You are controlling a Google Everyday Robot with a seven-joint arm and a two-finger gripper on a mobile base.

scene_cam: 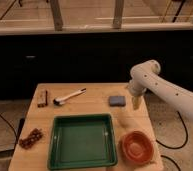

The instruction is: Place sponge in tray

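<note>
Camera view looks down on the wooden counter (96, 107), the biggest thing here, with everything laid out on it. The white arm (162, 89) reaches in from the right, over the counter's far right corner. Nearest me sits the green tray (82, 142), with nothing in it, and just right of it an orange-red bowl (137, 146). Farther back on the left lie a brush (70, 96), a brown block (43, 98) and, at the left edge, a dark lumpy cluster (31, 137) I can't make out. The sponge (117, 100) lies flat at the back right, well apart from the tray and not yet touched. The tool (136, 103) hangs pointing down just right of the sponge, its jaws spread wide and holding nothing. To my eye the step in hand is the approach for the pick-up. To do it well, I'd shift the tool left until it is squarely over the sponge, line the jaws across its short sides, and come straight down low enough to catch such a thin pad before closing. Lifting clear of the tray's rim matters afterwards.
</note>
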